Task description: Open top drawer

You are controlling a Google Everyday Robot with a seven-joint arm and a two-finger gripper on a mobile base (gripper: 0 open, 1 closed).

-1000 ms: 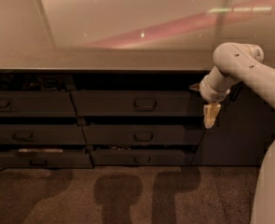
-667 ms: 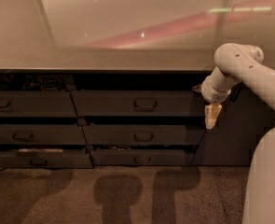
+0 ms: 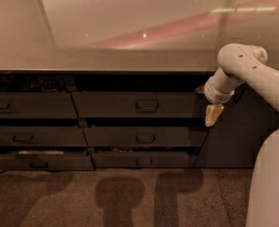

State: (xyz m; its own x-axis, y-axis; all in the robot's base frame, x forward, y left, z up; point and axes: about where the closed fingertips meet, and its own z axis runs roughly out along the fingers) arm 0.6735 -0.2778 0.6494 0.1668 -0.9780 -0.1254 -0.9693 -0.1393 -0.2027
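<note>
The top drawer [image 3: 129, 104] is the wide dark grey front just under the countertop, right of centre, with a small loop handle [image 3: 147, 106] in its middle. A dark gap shows above its front. My gripper [image 3: 213, 115] hangs pointing down at the end of the white arm [image 3: 243, 70]. It is just off the drawer's right end, level with its front and well to the right of the handle. It touches nothing that I can see.
A second top drawer [image 3: 30, 105] sits to the left, with clutter showing in the gap above it. Lower drawers [image 3: 143, 137] stack beneath; the bottom left one [image 3: 39, 159] is ajar. A pale countertop [image 3: 106, 60] overhangs the drawers. My white body [image 3: 271, 183] fills the lower right. Brown carpet lies in front.
The gripper has hardly moved beside the drawer's right end. The white body at the lower right takes up more of the view than a second ago.
</note>
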